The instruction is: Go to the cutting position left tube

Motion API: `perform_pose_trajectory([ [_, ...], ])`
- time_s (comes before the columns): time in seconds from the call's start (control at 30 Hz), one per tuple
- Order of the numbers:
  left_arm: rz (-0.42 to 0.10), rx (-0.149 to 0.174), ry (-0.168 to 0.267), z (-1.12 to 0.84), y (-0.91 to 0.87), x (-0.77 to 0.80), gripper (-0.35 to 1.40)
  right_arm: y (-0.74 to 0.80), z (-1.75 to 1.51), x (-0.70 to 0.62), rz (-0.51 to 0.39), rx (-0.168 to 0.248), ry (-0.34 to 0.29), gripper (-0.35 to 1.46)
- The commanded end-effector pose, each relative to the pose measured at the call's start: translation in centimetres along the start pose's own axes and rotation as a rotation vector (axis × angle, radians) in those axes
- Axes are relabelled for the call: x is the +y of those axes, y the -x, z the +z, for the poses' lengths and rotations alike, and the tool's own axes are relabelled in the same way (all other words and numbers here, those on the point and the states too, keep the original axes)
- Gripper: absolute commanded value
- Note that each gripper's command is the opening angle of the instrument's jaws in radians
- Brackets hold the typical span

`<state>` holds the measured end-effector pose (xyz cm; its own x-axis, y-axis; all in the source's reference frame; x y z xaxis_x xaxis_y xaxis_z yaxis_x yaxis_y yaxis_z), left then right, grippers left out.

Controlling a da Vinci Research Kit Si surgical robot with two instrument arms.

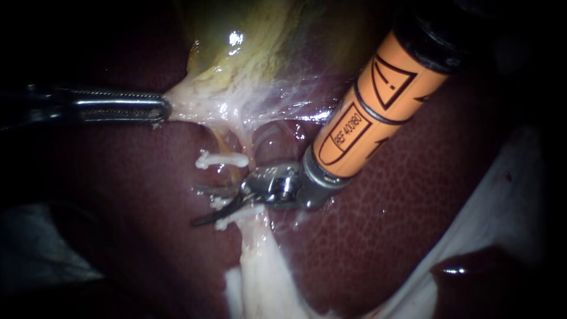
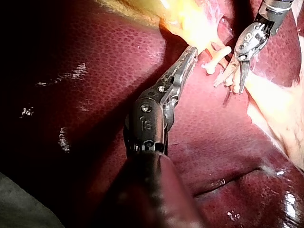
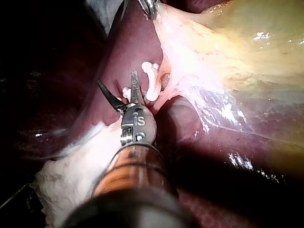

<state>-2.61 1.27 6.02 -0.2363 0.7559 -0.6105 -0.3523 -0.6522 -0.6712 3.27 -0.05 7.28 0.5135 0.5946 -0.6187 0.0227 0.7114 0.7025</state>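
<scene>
White clips (image 1: 222, 159) bracket the left tube (image 1: 236, 171) at the right instrument (image 1: 204, 207)'s parted jaws; the left instrument (image 1: 159, 109)'s jaws clamp the gallbladder (image 1: 248, 53).

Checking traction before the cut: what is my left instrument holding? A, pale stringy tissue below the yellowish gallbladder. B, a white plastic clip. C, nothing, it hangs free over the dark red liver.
A: the slender steel left instrument is closed on the pale stringy tissue drawn out from the yellowish gallbladder, apart from the white plastic clip.
</scene>
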Motion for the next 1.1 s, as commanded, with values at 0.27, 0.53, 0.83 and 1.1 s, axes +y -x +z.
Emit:
perform_pose_trajectory([
  [0.27,0.0,0.0,0.0,-0.01,0.0,0.0,-0.35,-0.18,-0.28,-0.24,0.008,0.002,-0.02,1.31],
  [0.53,0.0,0.0,0.001,-0.01,0.0,-0.01,-0.35,-0.14,-0.72,-0.4,-0.002,0.003,-0.05,1.28],
  [0.83,0.0,0.0,0.001,-0.02,0.0,-0.01,-0.35,0.02,-0.9,-0.2,0.0,-0.019,-0.037,1.28],
  [1.1,0.0,0.0,0.001,-0.02,0.0,-0.01,-0.35,0.11,-0.84,-0.01,-0.008,-0.033,-0.034,1.28],
])
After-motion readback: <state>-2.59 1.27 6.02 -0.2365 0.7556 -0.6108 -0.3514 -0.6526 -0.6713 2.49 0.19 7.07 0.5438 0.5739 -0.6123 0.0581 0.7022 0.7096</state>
